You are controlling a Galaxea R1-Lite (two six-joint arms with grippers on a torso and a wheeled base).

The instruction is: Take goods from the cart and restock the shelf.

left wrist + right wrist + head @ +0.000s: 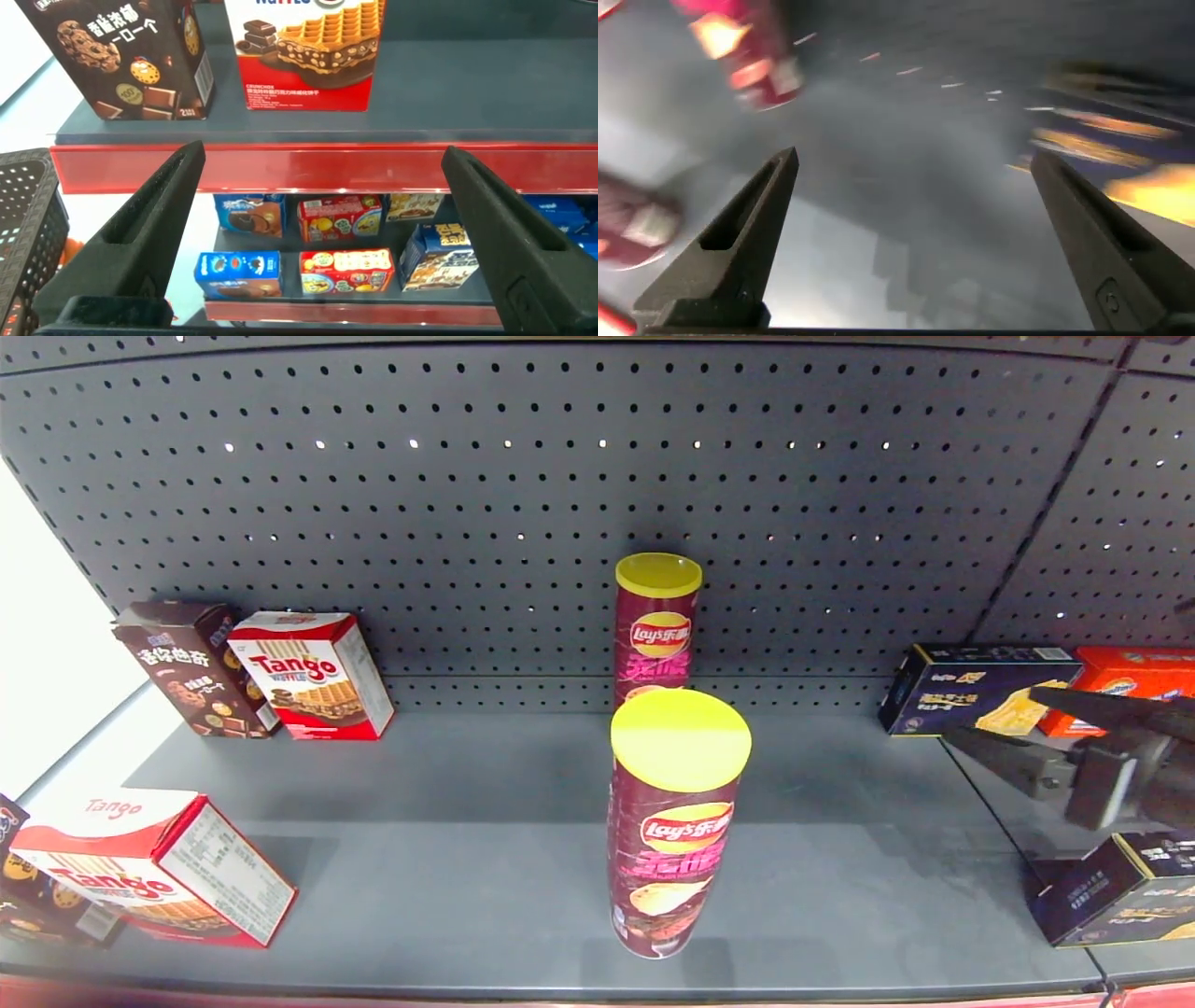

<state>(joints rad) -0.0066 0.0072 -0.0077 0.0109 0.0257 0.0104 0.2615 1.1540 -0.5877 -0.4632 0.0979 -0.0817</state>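
- Currently the shelf point(467, 821) carries two upright chip cans, the front can point(674, 821) directly before the rear can point(655, 625), both well apart from my right tool point(990, 714), out beyond its fingertips.
- My right tool gapes wide and holds nothing. My left tool point(322, 154) does likewise, below the shelf's red edge.
- I judge restocking partway done, with another cart trip due.
- The can labels are magenta with print, which I leave unread.

I count two chip cans on the shelf point(448, 859): the front can point(674, 840) and the back can point(656, 635). Wafer boxes, two: the near wafer box point(159, 868) and the far wafer box point(313, 672). Brown cookie boxes, also two: the far cookie box point(191, 667) and the near cookie box point(37, 905) (half cut off at the edge). Dark blue boxes, two again: the far blue box point(971, 695) and the near blue box point(1111, 891). Just one orange box point(1134, 674).
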